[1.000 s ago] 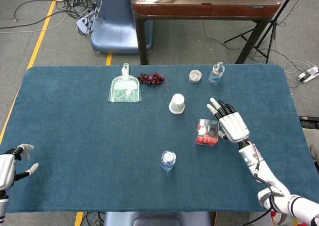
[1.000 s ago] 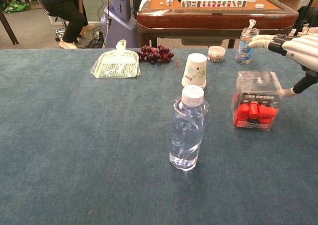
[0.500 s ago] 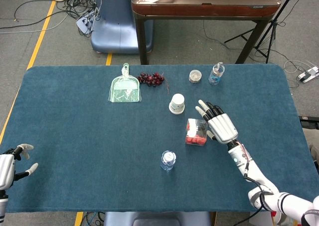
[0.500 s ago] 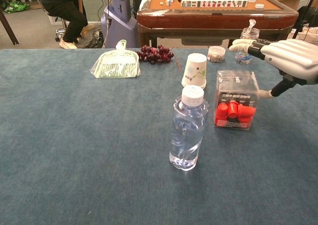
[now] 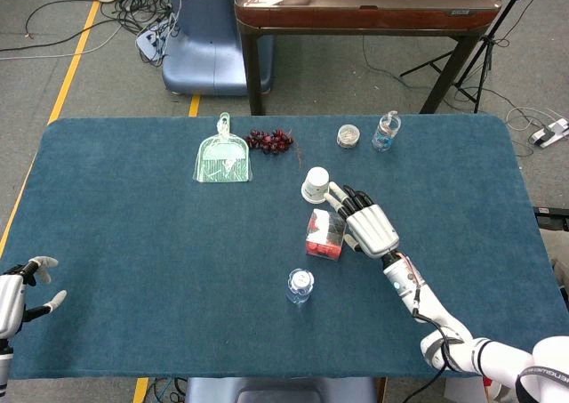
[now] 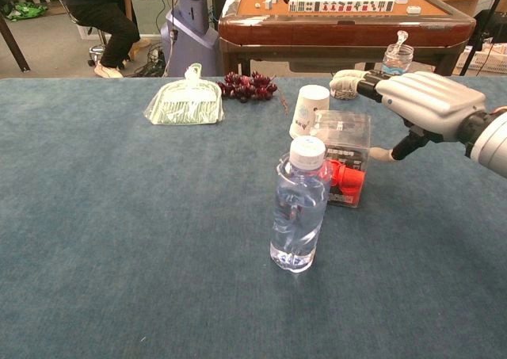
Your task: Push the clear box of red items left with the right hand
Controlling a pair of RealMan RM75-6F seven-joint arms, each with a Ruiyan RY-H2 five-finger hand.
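Note:
The clear box of red items (image 5: 324,235) (image 6: 344,162) stands mid-table, just in front of the paper cup (image 5: 315,185) (image 6: 310,112). My right hand (image 5: 364,222) (image 6: 420,97) lies flat against the box's right side, fingers stretched out and pointing away from me, holding nothing. In the chest view the water bottle (image 6: 299,205) partly covers the box's left edge. My left hand (image 5: 20,292) hovers at the table's near left edge, fingers apart and empty; the chest view does not show it.
A water bottle (image 5: 300,286) stands just in front and left of the box. At the back lie a green dustpan (image 5: 222,159), dark grapes (image 5: 270,141), a small round tin (image 5: 348,135) and a small bottle (image 5: 386,131). A wooden table (image 5: 364,3) stands beyond.
My right hand has slid the clear box leftward across the cloth, from right of the bottle to just behind it, near the paper cup. My left hand has not moved.

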